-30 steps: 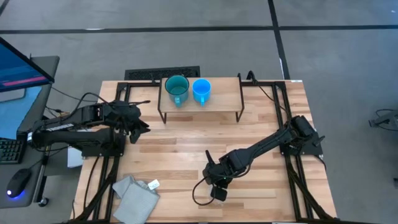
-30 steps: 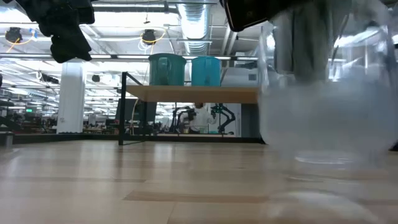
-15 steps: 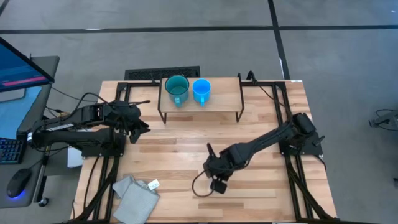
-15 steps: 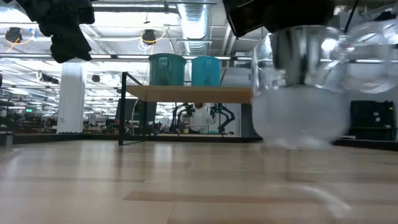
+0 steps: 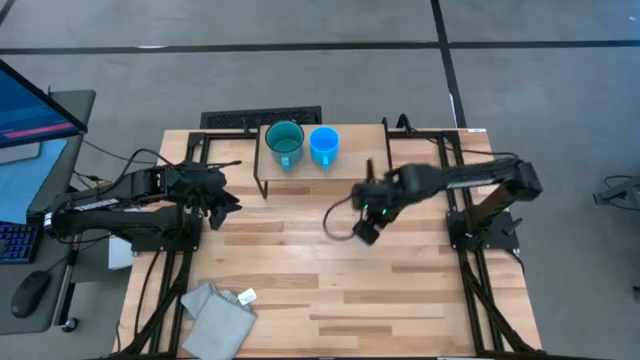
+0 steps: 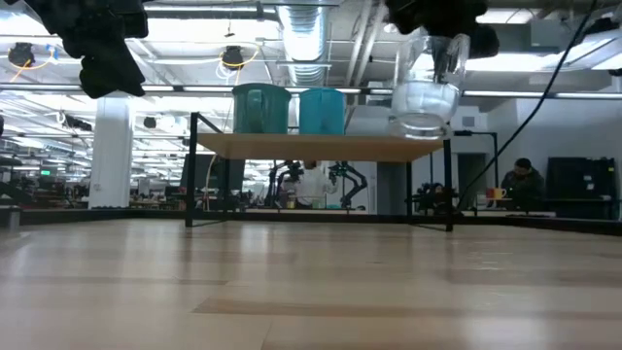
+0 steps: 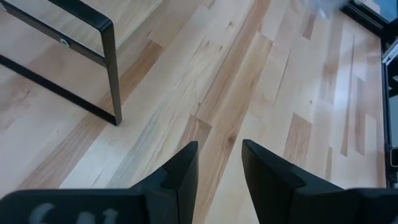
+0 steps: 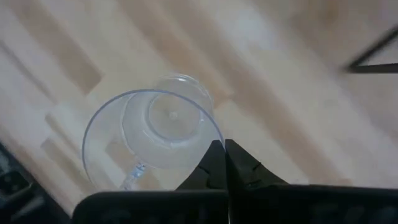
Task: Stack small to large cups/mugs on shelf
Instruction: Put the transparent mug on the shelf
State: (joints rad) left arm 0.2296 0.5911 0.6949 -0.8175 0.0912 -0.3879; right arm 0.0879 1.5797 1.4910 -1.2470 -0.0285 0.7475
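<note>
Right tool [image 6: 442,49] holds clear cup [image 6: 424,102] aloft beside shelf [image 6: 321,147].

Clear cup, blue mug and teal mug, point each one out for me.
clear cup [image 8: 155,134], right wrist view, on its see-through base.
blue mug [image 5: 323,141], high view, inside its open mouth.
teal mug [image 5: 284,137], high view, inside its open mouth.

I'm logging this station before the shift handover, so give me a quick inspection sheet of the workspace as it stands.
Surface: wooden tabletop, bare in the middle.
Job's things: teal mug and blue mug side by side on the shelf; clear cup held aloft.
Clutter: grey cloth at the front left corner.
Grippers: right gripper pinches the clear cup's rim; left gripper open, waiting left of the shelf.
Cables: a cable loops by the right gripper.
Surroundings: a seated person far behind.
</note>
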